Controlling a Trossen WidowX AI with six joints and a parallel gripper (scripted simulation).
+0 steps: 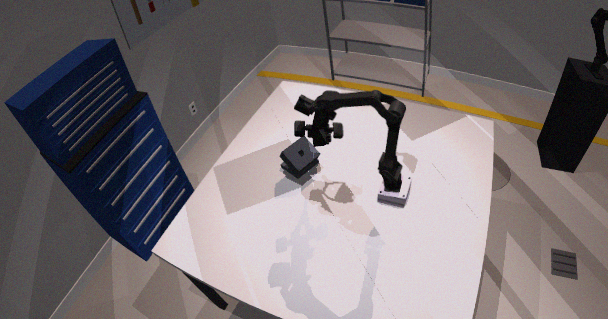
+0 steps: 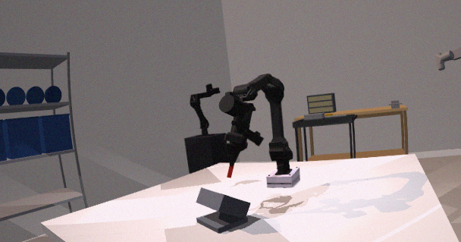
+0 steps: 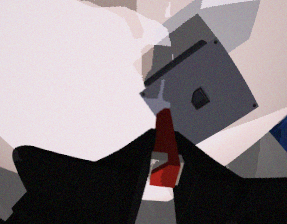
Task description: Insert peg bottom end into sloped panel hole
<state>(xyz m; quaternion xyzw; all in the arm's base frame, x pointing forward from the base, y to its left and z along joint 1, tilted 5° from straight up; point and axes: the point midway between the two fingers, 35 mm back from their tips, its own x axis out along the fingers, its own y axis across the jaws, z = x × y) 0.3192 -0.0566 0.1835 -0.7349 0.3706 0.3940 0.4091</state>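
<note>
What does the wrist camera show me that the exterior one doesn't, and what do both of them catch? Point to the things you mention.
Only the wrist view shows the hole point(image 3: 200, 98) in the sloped panel's face, plus small dark dots near the panel's corners.

Only the exterior view shows the arm's pale base point(image 2: 280, 180), the shelf rack point(image 2: 69, 96) and a wooden bench point(image 2: 379, 111).

Both show the red peg point(image 2: 230, 171) point(image 3: 166, 131) held in the end effector point(image 2: 231, 165) point(image 3: 163, 135), clear of the sloped panel point(image 2: 224, 202) point(image 3: 224, 80).

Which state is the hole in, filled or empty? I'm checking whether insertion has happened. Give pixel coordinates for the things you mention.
Empty: the wrist view shows the hole point(image 1: 301, 153) point(image 3: 199, 98) as a dark opening, with the red peg point(image 2: 230, 171) point(image 3: 166, 132) outside it.
</note>
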